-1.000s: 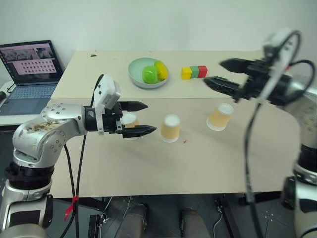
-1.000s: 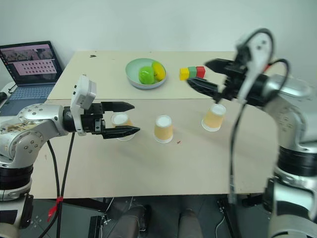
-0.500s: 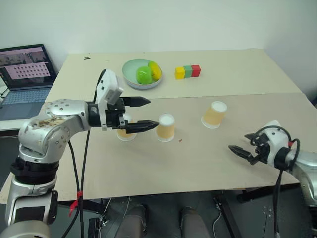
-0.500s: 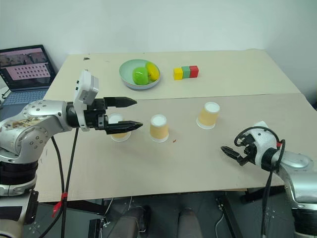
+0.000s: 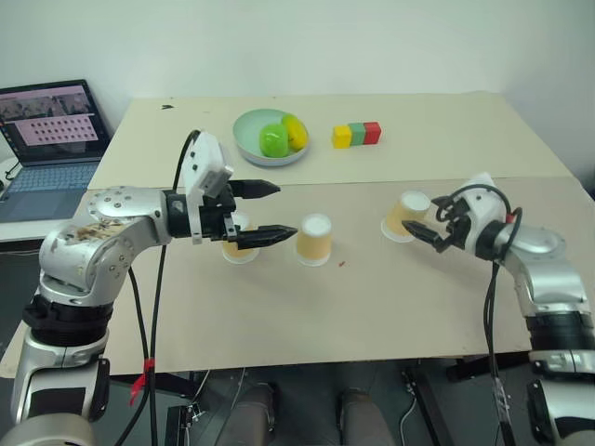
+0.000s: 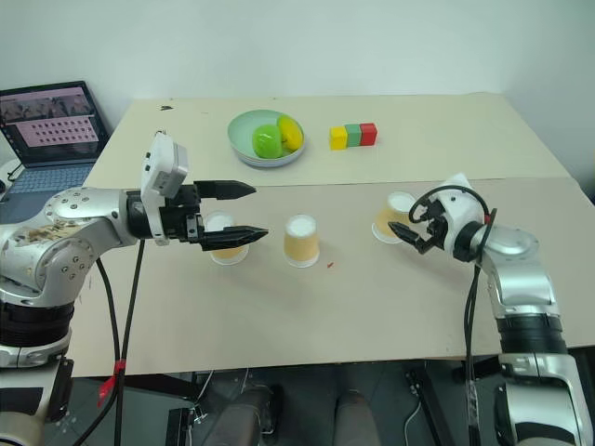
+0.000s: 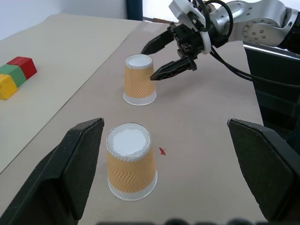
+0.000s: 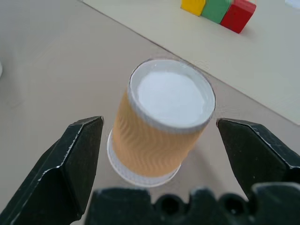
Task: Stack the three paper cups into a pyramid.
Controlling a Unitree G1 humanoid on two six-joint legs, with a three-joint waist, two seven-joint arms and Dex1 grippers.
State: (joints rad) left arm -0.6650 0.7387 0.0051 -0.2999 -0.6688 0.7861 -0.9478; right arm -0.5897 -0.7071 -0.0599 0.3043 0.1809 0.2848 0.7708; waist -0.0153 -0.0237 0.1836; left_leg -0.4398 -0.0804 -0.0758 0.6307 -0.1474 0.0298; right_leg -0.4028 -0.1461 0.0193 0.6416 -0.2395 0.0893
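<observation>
Right claw [image 5: 420, 230] now down beside the right-hand cup [image 5: 407, 215], open.

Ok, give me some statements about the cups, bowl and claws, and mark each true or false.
1. All three paper cups stand upside down, apart on the table. True.
2. One cup already sits on top of two others. False: none is stacked.
3. The right claw is open with a cup between its fingers, not gripped. True.
4. The left claw is shut on a cup. False: it is open.
5. The green bowl is empty. False: it holds green and yellow items.
</observation>
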